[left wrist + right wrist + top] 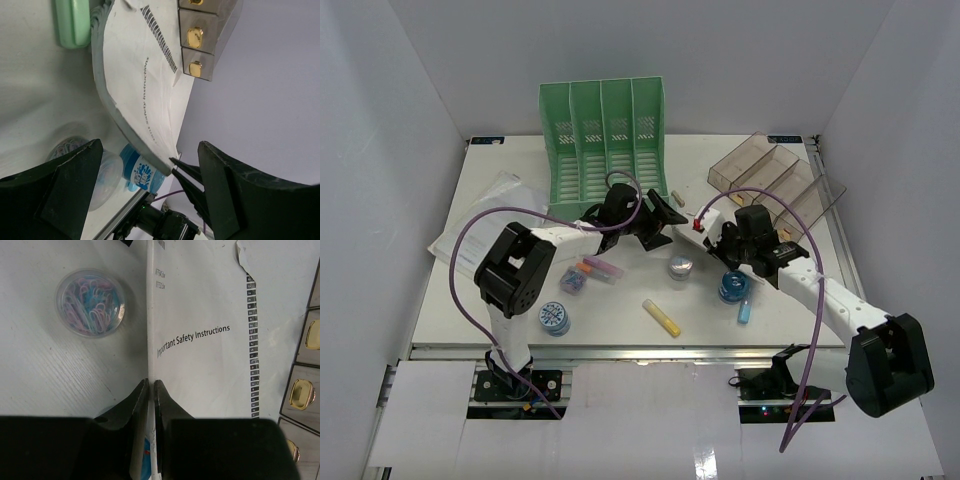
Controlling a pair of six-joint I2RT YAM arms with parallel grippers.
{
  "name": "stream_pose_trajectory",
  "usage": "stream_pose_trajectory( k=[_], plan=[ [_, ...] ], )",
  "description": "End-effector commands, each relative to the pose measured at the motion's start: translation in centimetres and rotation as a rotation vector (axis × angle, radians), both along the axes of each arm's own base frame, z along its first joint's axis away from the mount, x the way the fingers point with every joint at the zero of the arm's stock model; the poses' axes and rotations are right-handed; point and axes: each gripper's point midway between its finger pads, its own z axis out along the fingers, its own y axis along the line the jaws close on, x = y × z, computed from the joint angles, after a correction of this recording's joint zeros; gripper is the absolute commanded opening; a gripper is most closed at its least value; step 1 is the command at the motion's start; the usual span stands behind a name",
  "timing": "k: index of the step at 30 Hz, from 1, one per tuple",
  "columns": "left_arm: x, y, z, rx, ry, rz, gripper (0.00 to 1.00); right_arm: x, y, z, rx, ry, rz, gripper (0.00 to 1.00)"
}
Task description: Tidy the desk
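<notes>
back wall [720, 50]: plain white | side walls [380, 150]: plain white | light: even, diffuse

Your tally, kind by kind.
You've got one green file rack [603, 140], four slots; one clear brown tray [775, 172]; three round tubs: paper-clip tub [680, 268], blue tub [732, 287], blue-labelled tub [553, 318]; four markers: yellow marker [661, 317], pink marker [601, 268], orange marker, blue marker [744, 312]; one safety booklet [210, 340]; one paper pile [495, 195], sheets uncountable. One small multicoloured item [573, 283] is too blurred to sort.
</notes>
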Motion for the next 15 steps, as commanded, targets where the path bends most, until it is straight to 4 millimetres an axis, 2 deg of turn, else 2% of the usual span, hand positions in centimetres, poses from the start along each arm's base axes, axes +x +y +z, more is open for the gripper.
stream_pose_trajectory(
  k=[1,10,15],
  plan=[
    [1.2,-1.1,2.2,-0.046,-0.024,0.016,0.83,-0.1,0.6,1.5,0.053,-0.034,0.02,0.13],
    [0.4,-1.8,1.2,-0.048,0.013,-0.009,0.68,-0.6,0.9,1.9,0.067,-0.041,0.052,0.13],
    [-0.1,-2.2,1.2,-0.055,0.011,-0.027,0.55,-0.8,1.1,2.1,0.072,-0.037,0.071,0.13]
  ],
)
